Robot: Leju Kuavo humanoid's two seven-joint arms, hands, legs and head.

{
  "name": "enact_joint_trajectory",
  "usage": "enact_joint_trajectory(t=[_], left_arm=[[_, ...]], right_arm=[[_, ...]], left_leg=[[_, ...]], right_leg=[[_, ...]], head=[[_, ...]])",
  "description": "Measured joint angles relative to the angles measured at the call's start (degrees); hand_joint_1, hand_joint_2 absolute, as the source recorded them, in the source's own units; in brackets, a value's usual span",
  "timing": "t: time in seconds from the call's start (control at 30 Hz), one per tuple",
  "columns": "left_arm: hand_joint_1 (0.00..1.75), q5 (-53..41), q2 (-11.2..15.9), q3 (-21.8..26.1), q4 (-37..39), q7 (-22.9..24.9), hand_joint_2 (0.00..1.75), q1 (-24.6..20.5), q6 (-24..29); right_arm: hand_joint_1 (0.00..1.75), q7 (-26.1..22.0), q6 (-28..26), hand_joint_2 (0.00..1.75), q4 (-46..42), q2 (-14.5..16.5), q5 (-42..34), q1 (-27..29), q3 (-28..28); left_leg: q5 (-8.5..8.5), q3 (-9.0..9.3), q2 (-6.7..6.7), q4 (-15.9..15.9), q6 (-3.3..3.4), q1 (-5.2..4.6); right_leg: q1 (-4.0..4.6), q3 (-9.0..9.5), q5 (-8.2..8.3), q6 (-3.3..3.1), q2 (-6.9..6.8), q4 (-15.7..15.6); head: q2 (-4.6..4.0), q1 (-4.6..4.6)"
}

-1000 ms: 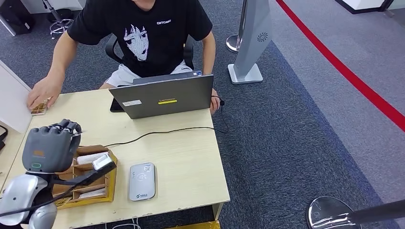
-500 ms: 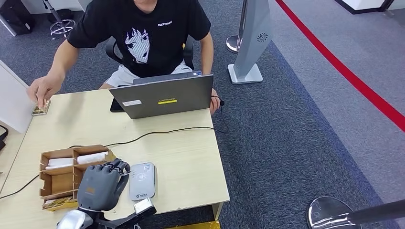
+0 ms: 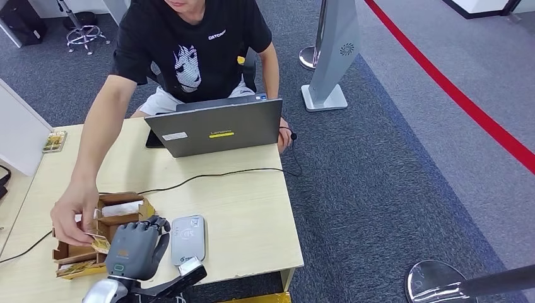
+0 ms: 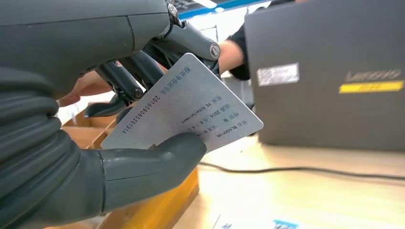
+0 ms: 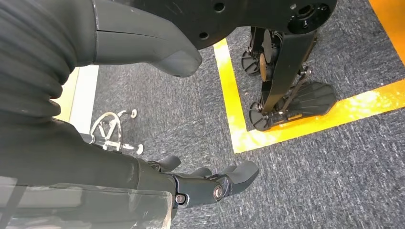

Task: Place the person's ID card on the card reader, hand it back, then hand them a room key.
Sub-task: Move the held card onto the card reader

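My left hand (image 3: 135, 248) hovers low over the table's near edge, just left of the grey card reader (image 3: 188, 238). In the left wrist view this hand (image 4: 95, 119) pinches a white ID card (image 4: 191, 107) with printed text between its thumb and fingers, held tilted above the table. The card is off the reader (image 4: 258, 223). A seated person in a black shirt reaches a hand (image 3: 72, 218) into the cardboard card box (image 3: 121, 208) beside my left hand. My right hand (image 5: 210, 183) hangs over the carpet with nothing in it.
An open grey laptop (image 3: 217, 126) stands at the table's far side, and a black cable (image 3: 214, 173) runs across the middle. A small tan item (image 3: 55, 141) lies at the far left corner. A white panel (image 3: 19, 132) borders the table's left.
My left hand came down from above the box to beside the reader, then stayed. The person's hand moved from the table's far left corner to the card box.
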Motion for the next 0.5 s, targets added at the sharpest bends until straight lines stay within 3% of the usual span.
enact_joint_trajectory(t=[0.5], left_arm=[[1.75, -0.01, -1.16, 2.32, 2.63, 0.18, 1.75, -0.02, -0.67]], right_arm=[[0.0, -0.02, 0.1, 1.75, 0.24, -0.12, -0.06, -0.01, 0.01]], left_leg=[[0.0, 0.0, 0.0, 0.0, 0.0, 0.0]], right_leg=[[0.0, 0.0, 0.0, 0.0, 0.0, 0.0]], head=[[0.0, 0.01]])
